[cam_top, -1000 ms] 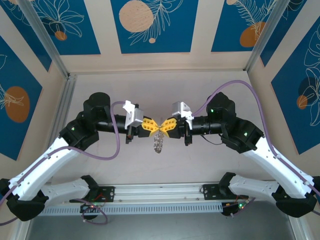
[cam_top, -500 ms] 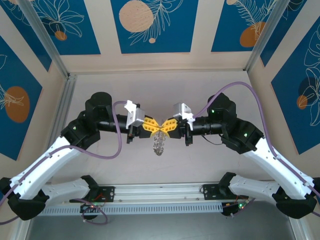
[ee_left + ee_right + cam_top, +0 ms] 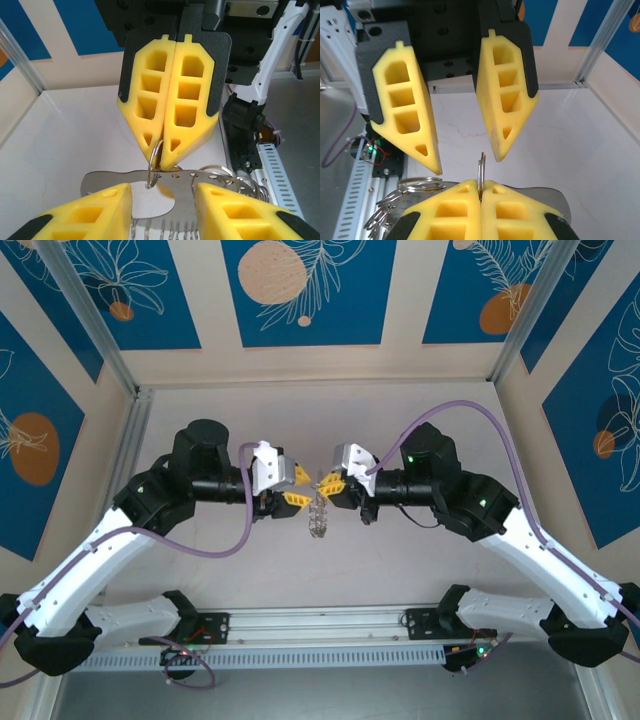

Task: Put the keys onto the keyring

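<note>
Grey keyring [image 3: 154,172] and silvery keys [image 3: 107,181] hanging above the surface [image 3: 60,130], lower ends cropped.
Pinching the keyring tightly with closed right fingers [image 3: 169,156]; holding left fingers [image 3: 100,212] partly parted, gripping nothing.

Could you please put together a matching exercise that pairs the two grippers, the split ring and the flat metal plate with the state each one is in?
Things:
1. left gripper
2. right gripper
3. split ring
4. flat metal plate

States:
A. silvery, with the ring passing through one of its holes
B. jaws apart, holding nothing
C. pinched at the tip of a gripper
D. jaws shut on a thin wire loop

Pairs: 1-B, 2-D, 3-C, 4-A.
</note>
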You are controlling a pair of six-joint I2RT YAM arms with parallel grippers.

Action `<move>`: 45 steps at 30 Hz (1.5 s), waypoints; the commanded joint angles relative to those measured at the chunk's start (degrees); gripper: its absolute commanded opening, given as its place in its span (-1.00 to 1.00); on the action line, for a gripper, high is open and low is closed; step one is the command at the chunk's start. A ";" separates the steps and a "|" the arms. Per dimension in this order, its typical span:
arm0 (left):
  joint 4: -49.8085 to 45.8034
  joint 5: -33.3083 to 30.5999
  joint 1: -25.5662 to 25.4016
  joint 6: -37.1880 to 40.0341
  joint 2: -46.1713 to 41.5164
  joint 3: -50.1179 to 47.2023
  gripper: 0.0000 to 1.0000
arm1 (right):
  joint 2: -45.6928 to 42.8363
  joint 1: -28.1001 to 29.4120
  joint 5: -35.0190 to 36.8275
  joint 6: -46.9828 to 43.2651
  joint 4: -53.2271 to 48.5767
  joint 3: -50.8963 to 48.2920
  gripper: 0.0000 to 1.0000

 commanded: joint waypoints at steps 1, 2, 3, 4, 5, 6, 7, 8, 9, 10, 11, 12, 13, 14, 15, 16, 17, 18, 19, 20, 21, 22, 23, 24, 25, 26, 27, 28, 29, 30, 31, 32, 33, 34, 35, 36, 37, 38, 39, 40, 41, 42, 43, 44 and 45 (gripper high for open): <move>-2.00 -3.13 0.01 1.97 -0.40 1.81 -0.25 | 1.00 1.89 5.77 -2.91 -2.23 3.19 -1.00; -1.95 -3.25 0.00 2.03 -0.49 1.74 -0.25 | 1.44 2.44 6.57 -3.43 -2.94 3.64 -1.00; -1.83 -3.24 0.00 2.11 -0.50 1.64 -0.25 | 1.89 3.01 7.30 -3.80 -3.62 4.12 -1.00; -1.59 -3.23 0.06 2.19 -0.50 1.49 -0.25 | 2.27 3.29 7.68 -3.99 -4.14 4.59 -1.00; -1.25 -3.31 0.02 2.28 -0.50 1.33 -0.25 | 2.68 3.61 7.63 -4.22 -4.71 5.12 -1.00; -0.77 -3.35 0.05 2.31 -0.53 1.11 -0.25 | 3.14 3.96 7.67 -4.42 -5.25 5.65 -1.00; -0.40 -3.21 0.06 2.33 -0.46 1.02 -0.25 | 3.54 4.24 7.79 -4.56 -5.69 6.08 -1.00; -0.09 -2.85 0.05 2.24 -0.39 1.01 -0.26 | 3.98 4.68 8.08 -4.81 -6.22 6.48 -1.00; 0.19 -2.56 0.03 2.29 -0.29 1.01 -0.27 | 4.43 4.90 8.38 -5.06 -6.78 6.86 -1.00; 0.33 -2.25 0.05 2.29 -0.24 1.01 -0.28 | 4.73 5.03 8.40 -5.19 -7.20 7.21 -1.00; 0.33 -1.91 0.06 2.33 0.01 1.15 -0.33 | 4.92 5.23 8.40 -5.28 -7.43 7.44 -1.00; 0.21 -1.67 0.06 2.44 0.18 1.10 -0.39 | 4.95 5.34 8.40 -5.33 -7.44 7.52 -1.00; -0.05 -1.62 0.06 2.55 0.41 1.19 -0.43 | 4.98 5.39 8.40 -5.33 -7.29 7.53 -1.00; -0.21 -1.57 0.06 2.74 0.56 1.17 -0.48 | 4.99 5.35 8.29 -5.33 -7.10 7.60 -1.00; -0.53 -1.53 0.00 2.92 0.64 1.10 -0.53 | 4.91 5.40 8.10 -5.33 -6.89 7.73 -1.00; -0.74 -1.53 0.04 3.09 0.73 1.02 -0.57 | 4.94 5.35 7.93 -5.27 -6.70 7.81 -1.00; -0.98 -1.53 0.05 3.25 0.82 1.02 -0.62 | 5.02 5.40 7.76 -5.28 -6.59 7.98 -1.00; -1.32 -1.51 0.02 3.47 0.90 1.01 -0.64 | 5.11 5.40 7.44 -5.36 -6.40 8.15 -1.00; -1.53 -1.66 0.05 3.60 0.99 1.01 -0.65 | 5.27 5.40 7.35 -5.41 -6.38 8.29 -1.00; -1.88 -1.99 0.05 3.70 1.15 1.01 -0.65 | 5.38 5.40 7.26 -5.49 -6.37 8.51 -1.00; -2.16 -2.20 0.06 3.84 1.25 1.01 -0.64 | 5.51 5.37 7.13 -5.59 -6.38 8.71 -1.00; -2.39 -2.18 0.03 4.00 1.27 1.01 -0.64 | 5.57 5.34 7.09 -5.66 -6.38 8.82 -1.00; -2.51 -2.27 -0.07 4.09 1.35 0.94 -0.63 | 5.59 5.37 6.95 -5.68 -6.40 8.99 -1.00; -2.52 -2.32 -0.06 4.12 1.26 0.84 -0.61 | 5.56 5.40 6.91 -5.69 -6.34 9.05 -1.00; -2.44 -2.47 -0.08 4.10 1.27 0.73 -0.62 | 5.56 5.38 6.82 -5.74 -6.36 9.02 -1.00; -2.52 -2.33 -0.05 4.09 1.28 0.71 -0.70 | 5.42 5.37 6.75 -5.75 -6.30 9.05 -1.00; -2.52 -2.13 -0.04 4.09 1.33 0.66 -0.83 | 5.30 5.37 6.68 -5.69 -6.21 8.94 -1.00; -2.52 -1.98 -0.03 4.09 1.26 0.66 -0.95 | 5.06 5.39 6.56 -5.64 -6.05 8.87 -1.00; -2.32 -1.93 -0.04 4.08 1.26 0.66 -1.00 | 4.88 5.39 6.39 -5.59 -5.80 8.60 -1.00; -2.07 -1.58 -0.03 3.98 1.18 0.51 -1.00 | 4.62 5.38 6.19 -5.52 -5.43 8.32 -1.00; -1.59 -1.01 0.00 3.93 1.01 0.38 -1.00 | 4.31 5.39 6.12 -5.39 -4.97 7.90 -1.00; -0.88 -0.17 -0.01 3.49 0.77 0.16 -1.00 | 3.97 5.39 5.91 -5.24 -4.50 7.46 -1.00; 0.29 0.86 0.05 2.79 0.53 -0.16 -1.00 | 3.57 5.31 5.47 -4.93 -4.15 7.03 -1.00; 1.60 1.70 0.01 1.73 0.36 -0.51 -1.00 | 3.18 5.31 5.11 -4.58 -3.81 6.58 -1.00; 3.03 3.07 0.05 0.35 0.21 -0.89 -1.00 | 2.63 5.22 4.68 -4.27 -3.31 5.91 -0.93; 4.34 4.61 0.12 -0.90 0.04 -1.21 -1.00 | 2.11 5.03 3.91 -3.80 -2.84 5.02 -0.81; 5.48 5.66 0.14 -1.87 -0.24 -1.56 -1.00 | 1.65 4.96 3.45 -3.51 -2.46 4.23 -0.73; 6.81 6.38 0.23 -2.95 -0.63 -2.15 -1.00 | 1.01 4.81 2.94 -3.09 -1.89 3.51 -0.65; 8.23 6.96 0.43 -3.98 -1.04 -2.77 -1.00 | 0.38 4.57 2.41 -2.59 -1.29 2.61 -0.63; 9.24 7.44 0.64 -4.66 -1.32 -3.08 -1.00 | 0.00 4.44 2.08 -2.22 -0.90 2.04 -0.63; 10.24 8.22 1.01 -5.59 -1.63 -3.49 -1.00 | -0.39 4.08 1.98 -1.80 -0.49 1.50 -0.66; 11.32 9.18 1.35 -6.35 -1.82 -3.72 -1.00 | -0.74 3.92 1.77 -1.57 -0.21 1.15 -0.70; 12.29 9.93 1.69 -7.23 -2.14 -4.05 -1.00 | -0.91 3.67 1.51 -1.43 -0.03 0.85 -0.72; 13.49 10.93 2.07 -8.13 -2.34 -4.44 -1.00 | -1.24 3.35 1.22 -1.13 0.28 0.60 -0.72; 14.87 11.87 2.51 -9.26 -2.66 -4.91 -1.00 | -1.48 3.13 0.74 -0.89 0.64 0.23 -0.72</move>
